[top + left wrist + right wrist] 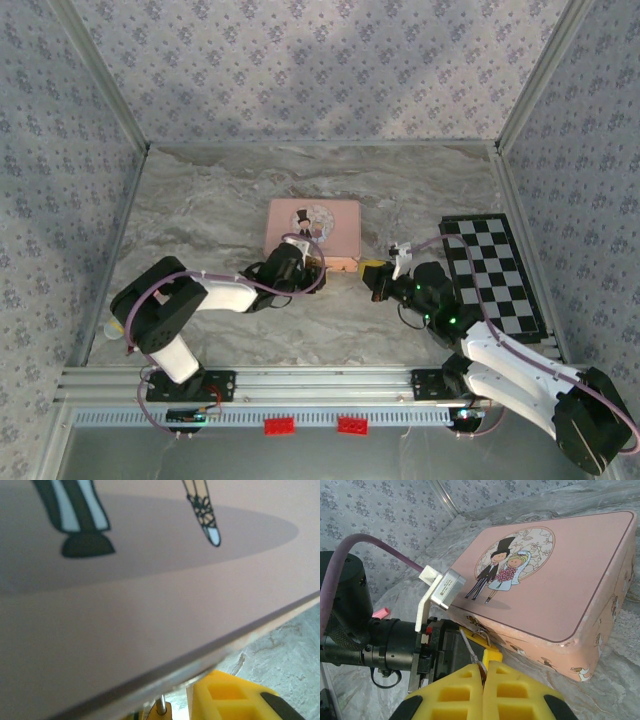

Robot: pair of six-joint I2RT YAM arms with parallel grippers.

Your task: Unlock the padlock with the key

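Observation:
The pink box (311,227) with the cartoon couple lies mid-table. The padlock (483,636) hangs at its front edge; in the right wrist view I see just its thin shackle. In the left wrist view the brass body (167,711) and shackle sit under the box's rim. My left gripper (310,263) brackets the padlock, jaws open, with a strip of marble showing between the right finger (230,697) and the brass. My right gripper (484,672) is shut on the key (471,650), a thin metal blade pointing up-left toward the padlock, its tip close to the left gripper.
A black-and-white checkered board (495,275) lies to the right of my right arm. The box lid (150,605) lies just below the left wrist camera. A small pink item (381,612) lies on the marble at far left. Patterned walls enclose the table.

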